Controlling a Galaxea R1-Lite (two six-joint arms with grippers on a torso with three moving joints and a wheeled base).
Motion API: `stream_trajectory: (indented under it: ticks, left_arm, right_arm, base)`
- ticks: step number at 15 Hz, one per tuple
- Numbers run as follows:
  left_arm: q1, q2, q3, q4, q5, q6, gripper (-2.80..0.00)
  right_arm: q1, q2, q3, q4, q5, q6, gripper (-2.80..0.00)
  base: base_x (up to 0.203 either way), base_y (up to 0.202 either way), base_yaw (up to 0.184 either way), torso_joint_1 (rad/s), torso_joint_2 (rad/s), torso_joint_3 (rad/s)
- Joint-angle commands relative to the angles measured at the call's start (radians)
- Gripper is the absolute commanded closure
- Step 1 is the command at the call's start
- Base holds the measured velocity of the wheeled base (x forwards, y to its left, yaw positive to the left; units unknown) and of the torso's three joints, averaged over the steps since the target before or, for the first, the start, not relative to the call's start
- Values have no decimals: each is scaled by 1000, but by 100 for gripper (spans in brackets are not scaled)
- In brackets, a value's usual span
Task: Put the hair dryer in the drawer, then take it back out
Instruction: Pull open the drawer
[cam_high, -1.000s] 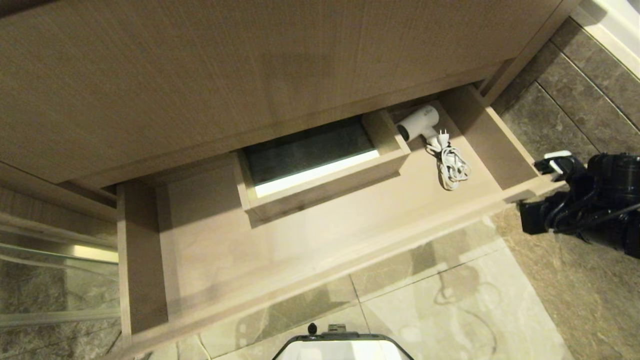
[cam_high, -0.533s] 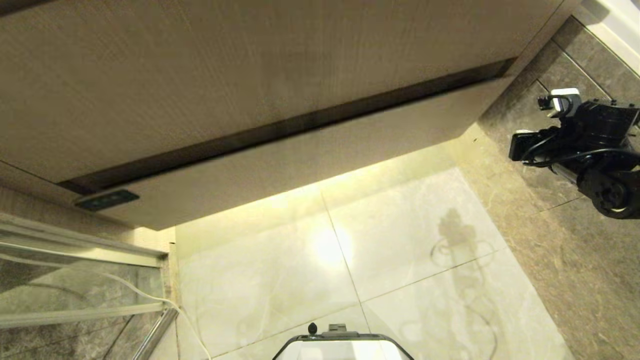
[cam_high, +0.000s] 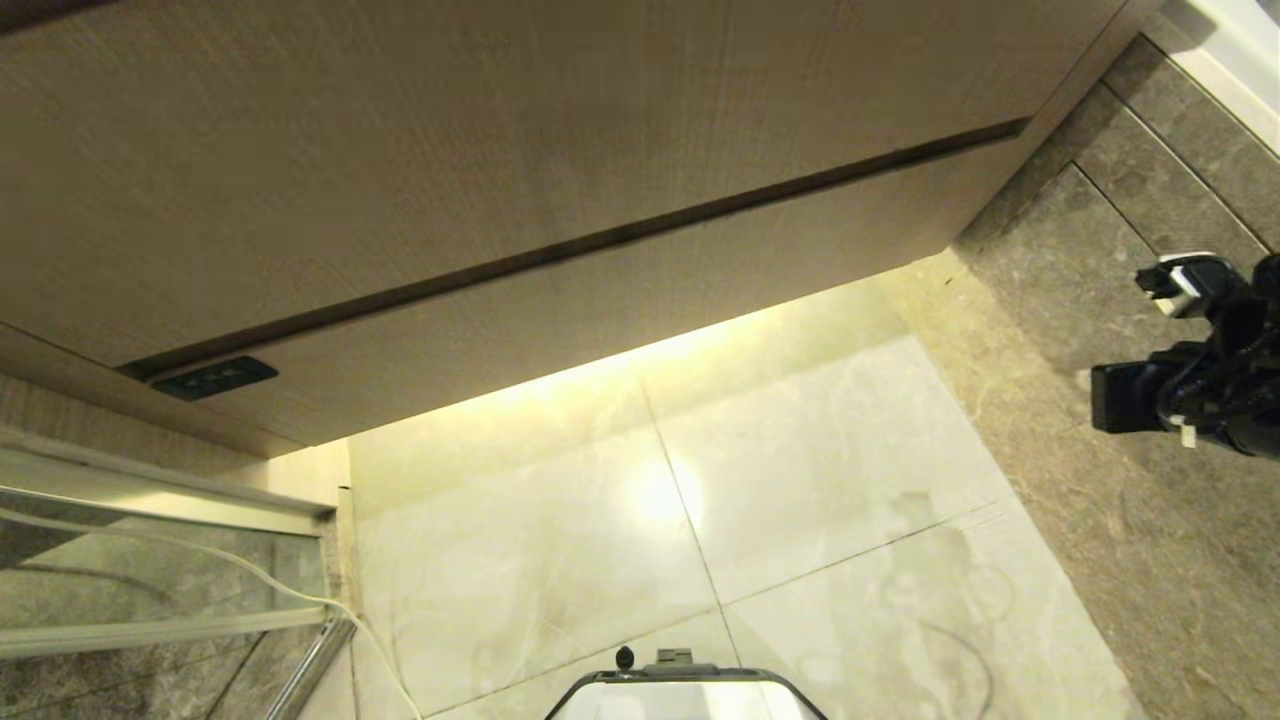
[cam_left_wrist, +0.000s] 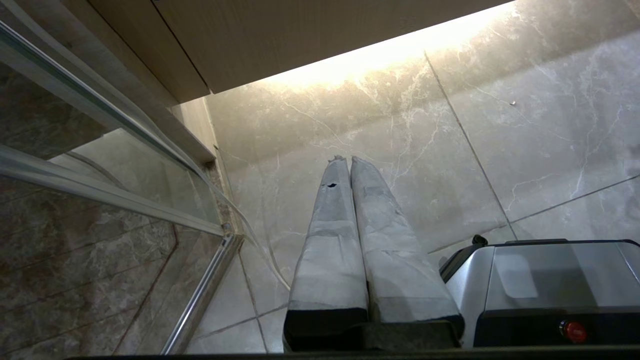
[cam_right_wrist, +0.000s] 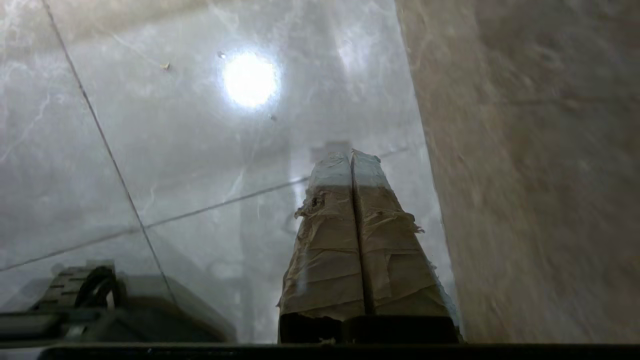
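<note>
Both grippers pressing fingers together, holding nothing: right gripper (cam_right_wrist: 352, 155) hanging over floor tiles (cam_high: 820, 470) (beside closed light-brown wood-grain drawer (cam_high: 620, 300)), left gripper (cam_left_wrist: 345, 160) parked low.

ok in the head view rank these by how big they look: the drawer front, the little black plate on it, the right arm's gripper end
1. drawer front, spanning most of the frame
2. right gripper with its wrist, at the right edge; it sits nearer the camera, so it looks bigger than it truly is
3. black plate, clearly smallest
</note>
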Motion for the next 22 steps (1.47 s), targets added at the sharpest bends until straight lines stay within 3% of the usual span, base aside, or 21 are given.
stream_trajectory:
  ticks: [1, 4, 8, 11, 13, 15, 22]
  left_arm:
    - [0, 0, 1, 0, 0, 0, 0]
    - [0, 0, 1, 0, 0, 0, 0]
    - [0, 0, 0, 0, -1, 0, 0]
    - [0, 0, 0, 0, -1, 0, 0]
    - [0, 0, 0, 0, -1, 0, 0]
    - [0, 0, 1, 0, 1, 0, 0]
    - [0, 0, 0, 0, -1, 0, 0]
  right_arm:
    - [4, -231, 76, 34, 2, 0, 0]
    - [5, -505, 204, 57, 10, 18, 0]
    - [29, -974, 490, 47, 43, 23, 0]
    - [113, -1295, 713, 52, 48, 28, 0]
    - [155, -1487, 774, 155, 54, 38, 0]
    - [216, -1557, 823, 252, 60, 73, 0]
    - [216, -1557, 823, 252, 57, 83, 0]
  base:
    - [0, 0, 0, 0, 0, 0]
    - [0, 0, 0, 0, 0, 0]
    - [0, 0, 0, 0, 0, 0]
    - [0, 0, 0, 0, 0, 0]
    - [0, 0, 0, 0, 0, 0]
    - [0, 0, 0, 0, 0, 0]
    - [0, 0, 0, 0, 0, 0]
